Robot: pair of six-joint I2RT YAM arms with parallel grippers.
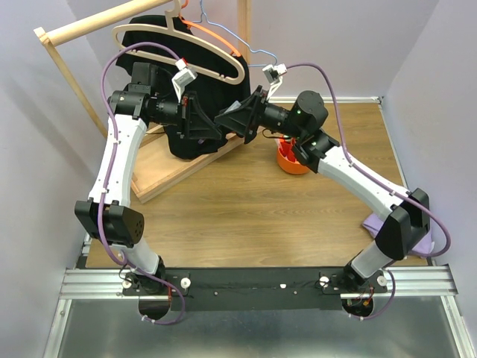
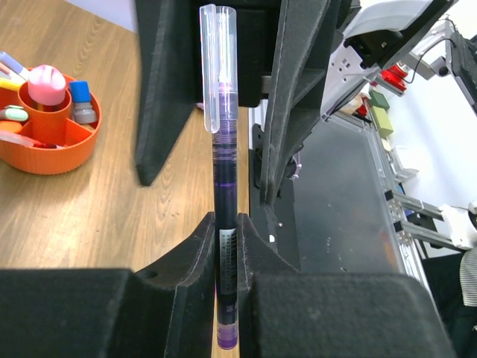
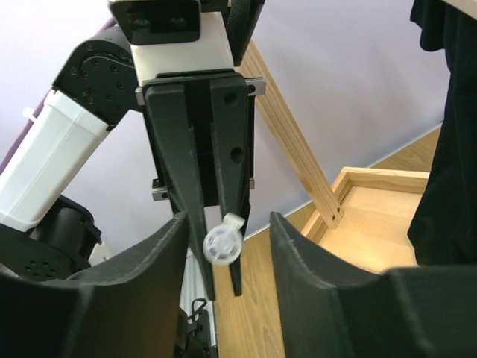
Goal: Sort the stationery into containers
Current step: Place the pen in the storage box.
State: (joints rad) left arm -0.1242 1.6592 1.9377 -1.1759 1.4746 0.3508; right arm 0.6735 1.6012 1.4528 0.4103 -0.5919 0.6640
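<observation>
My left gripper (image 2: 227,235) is shut on the lower barrel of a slim purple pen (image 2: 226,171) with a clear cap, and holds it in the air. My right gripper (image 3: 227,257) is open, with its fingers (image 2: 298,89) on either side of the pen's capped end and apart from it. In the right wrist view the cap (image 3: 222,244) shows end-on between the left gripper's fingers (image 3: 186,186). In the top view the left gripper (image 1: 203,121) and right gripper (image 1: 231,118) meet tip to tip in front of a black garment. The orange organiser (image 1: 292,160) (image 2: 48,130) holds several pens and a pink tube (image 2: 47,83).
A wooden rack with hangers and a black garment (image 1: 186,45) stands at the back left on its wooden tray base (image 1: 175,168) (image 3: 387,216). A purple cloth (image 1: 426,240) lies at the right edge, behind the right arm.
</observation>
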